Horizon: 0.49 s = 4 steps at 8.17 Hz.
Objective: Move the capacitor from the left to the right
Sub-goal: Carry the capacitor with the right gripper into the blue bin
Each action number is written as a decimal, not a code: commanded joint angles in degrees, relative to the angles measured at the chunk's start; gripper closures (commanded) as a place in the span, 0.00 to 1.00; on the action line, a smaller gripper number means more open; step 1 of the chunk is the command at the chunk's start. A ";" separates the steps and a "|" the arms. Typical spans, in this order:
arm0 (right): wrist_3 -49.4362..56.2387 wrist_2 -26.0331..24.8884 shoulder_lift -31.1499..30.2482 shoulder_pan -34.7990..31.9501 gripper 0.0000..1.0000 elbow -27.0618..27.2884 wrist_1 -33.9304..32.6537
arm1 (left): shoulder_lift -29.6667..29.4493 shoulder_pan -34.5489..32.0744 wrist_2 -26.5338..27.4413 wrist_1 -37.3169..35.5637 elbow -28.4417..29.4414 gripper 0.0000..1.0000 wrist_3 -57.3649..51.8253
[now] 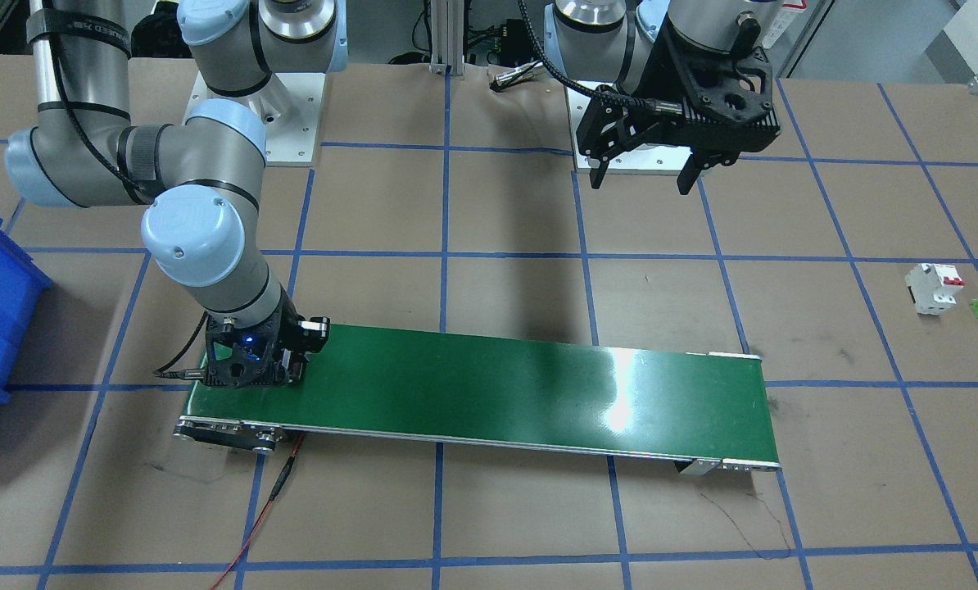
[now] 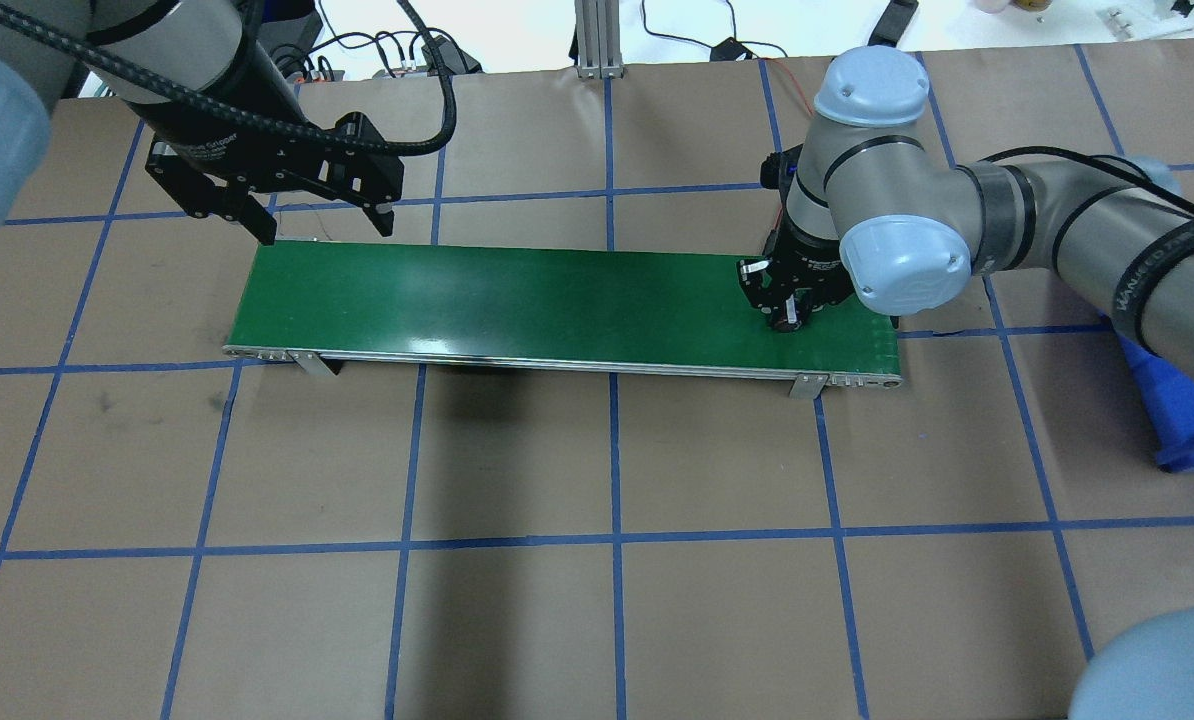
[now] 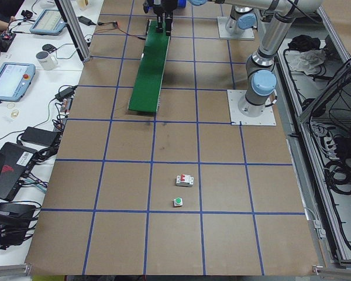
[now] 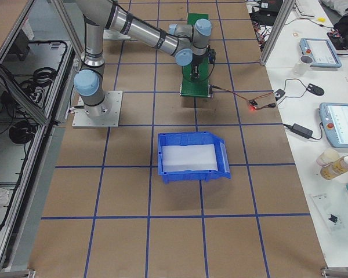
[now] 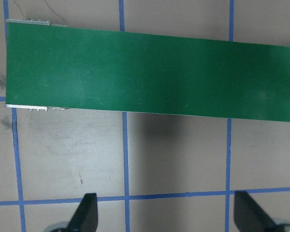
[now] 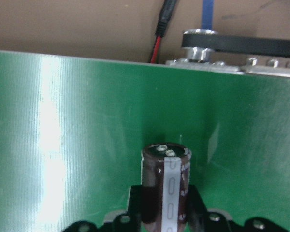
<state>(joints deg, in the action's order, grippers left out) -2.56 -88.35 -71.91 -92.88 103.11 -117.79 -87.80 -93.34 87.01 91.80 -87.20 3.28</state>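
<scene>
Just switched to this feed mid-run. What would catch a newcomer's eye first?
The long green belt across the middle of the table. At its end on the robot's right, the right tool is down low, clamped on the small black capacitor; the left tool hangs open above the other end.

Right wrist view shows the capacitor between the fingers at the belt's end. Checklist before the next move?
1. Small black striped cylindrical capacitor between right gripper's fingers: ok.
2. Capacitor upright: no, on its side.
3. Capacitor lifted off green conveyor belt: cannot tell.
4. Left gripper open, near belt's opposite end: ok.
5. Blue plastic bin open side up: ok.
</scene>
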 commanded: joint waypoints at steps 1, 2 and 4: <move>4.82 -4.70 -1.30 4.96 1.00 -4.55 3.32 | 0.00 0.00 0.00 -0.04 0.01 0.00 0.06; 9.89 -5.07 -2.61 8.30 1.00 -7.72 8.14 | 0.00 0.00 0.00 -0.04 0.01 0.00 -0.03; 23.32 -7.88 -6.12 16.81 1.00 -7.93 9.76 | 0.00 0.00 0.00 -0.04 0.01 0.00 0.06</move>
<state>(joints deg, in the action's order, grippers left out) 9.30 -93.91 -75.12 -83.63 96.34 -110.61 -87.80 -93.34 87.01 91.77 -87.19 3.31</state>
